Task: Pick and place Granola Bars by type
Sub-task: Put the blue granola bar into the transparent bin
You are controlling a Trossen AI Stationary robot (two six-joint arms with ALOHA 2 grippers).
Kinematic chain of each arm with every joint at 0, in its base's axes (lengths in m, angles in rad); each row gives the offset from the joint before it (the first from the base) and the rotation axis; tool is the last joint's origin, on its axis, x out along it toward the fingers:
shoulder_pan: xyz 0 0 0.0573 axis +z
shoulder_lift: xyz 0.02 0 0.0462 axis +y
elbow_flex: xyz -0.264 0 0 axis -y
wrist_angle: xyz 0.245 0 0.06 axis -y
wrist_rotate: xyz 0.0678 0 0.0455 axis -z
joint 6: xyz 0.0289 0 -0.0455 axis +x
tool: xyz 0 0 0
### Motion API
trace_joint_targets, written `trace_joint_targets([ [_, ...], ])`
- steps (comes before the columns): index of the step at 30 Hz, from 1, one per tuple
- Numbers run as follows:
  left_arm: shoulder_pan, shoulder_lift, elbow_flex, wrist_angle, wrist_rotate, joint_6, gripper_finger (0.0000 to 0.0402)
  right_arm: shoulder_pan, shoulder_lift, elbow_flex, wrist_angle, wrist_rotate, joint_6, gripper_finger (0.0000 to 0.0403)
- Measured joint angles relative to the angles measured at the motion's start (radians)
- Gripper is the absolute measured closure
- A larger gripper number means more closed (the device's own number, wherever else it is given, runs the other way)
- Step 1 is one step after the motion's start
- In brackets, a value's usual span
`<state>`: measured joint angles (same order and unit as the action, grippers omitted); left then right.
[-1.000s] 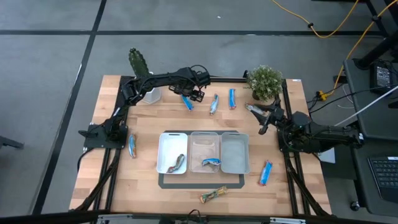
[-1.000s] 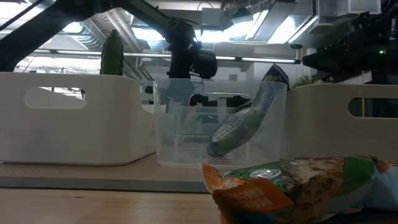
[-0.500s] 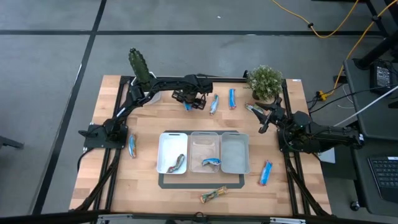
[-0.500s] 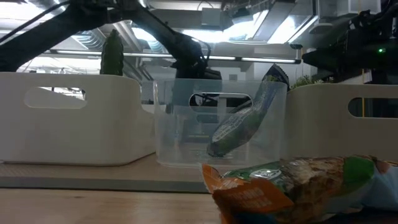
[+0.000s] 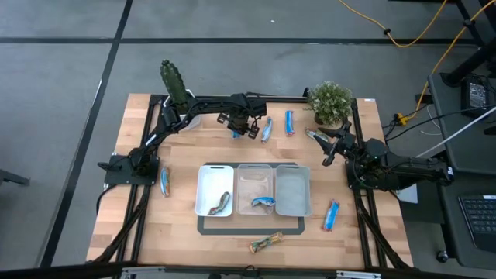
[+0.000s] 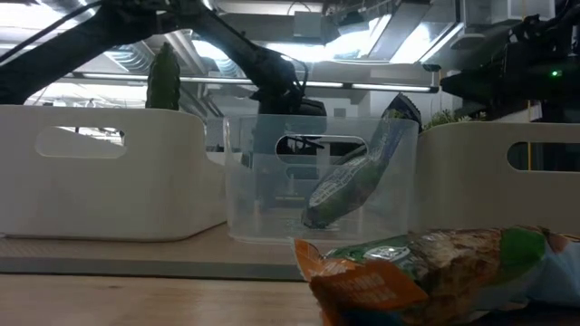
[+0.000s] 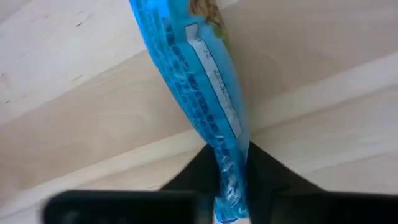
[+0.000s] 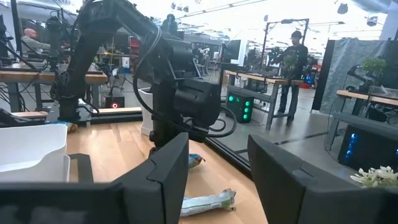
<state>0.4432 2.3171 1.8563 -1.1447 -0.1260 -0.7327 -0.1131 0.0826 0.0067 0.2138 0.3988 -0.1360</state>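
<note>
Granola bars lie scattered on the wooden table [image 5: 139,225]. At the far middle my left gripper [image 7: 229,180] is shut on a blue bar [image 7: 199,81] that lies flat on the wood [image 5: 234,132]. Beside it lie a silvery bar [image 5: 266,129] and another blue bar [image 5: 289,122]. More bars lie at the left [image 5: 164,182], the right [image 5: 332,215] and the front [image 5: 265,242]. A dark bar [image 5: 220,204] lies in the white tray [image 5: 203,182], and a blue bar [image 5: 263,203] leans in the clear tray [image 5: 255,174]. My right gripper [image 5: 325,147] waits open at the far right. My left gripper pinches one narrow end of the blue bar's wrapper [image 7: 227,165] between its two fingers [image 7: 199,171]. It comes from above, and the bar runs on away from the fingers. The rest of the bar lies flat on the table.
A grey tray [image 5: 292,203] stands right of the clear one, all three on a dark mat. A cactus [image 5: 172,77] and a white cup [image 5: 188,118] stand at the far left, a leafy plant [image 5: 329,101] at the far right. People stand in the room beyond.
My left gripper has moved a little toward the table's near right and come down onto the blue bar at the far middle. The bar lies where it was.
</note>
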Motion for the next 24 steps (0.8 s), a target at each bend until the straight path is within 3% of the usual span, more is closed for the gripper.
trace_joint_targets([
  [7, -0.020, -0.031, 0.004, -0.066, 0.008, 0.058, 0.0374, 0.000, 0.000, 0.000, 0.006, 0.000, 0.000, 0.0235],
  [13, -0.071, -0.198, 0.041, -0.068, 0.004, 0.092, 0.0384, 0.000, 0.000, 0.000, 0.007, 0.004, 0.002, 0.0235],
  [17, -0.122, -0.366, 0.050, 0.036, -0.016, 0.123, 0.0384, 0.000, 0.000, 0.000, 0.012, 0.007, 0.002, 0.0235],
  [24, -0.289, -0.687, 0.050, 0.376, -0.060, 0.281, 0.0385, 0.000, 0.000, 0.000, 0.015, 0.012, 0.001, 0.0235],
])
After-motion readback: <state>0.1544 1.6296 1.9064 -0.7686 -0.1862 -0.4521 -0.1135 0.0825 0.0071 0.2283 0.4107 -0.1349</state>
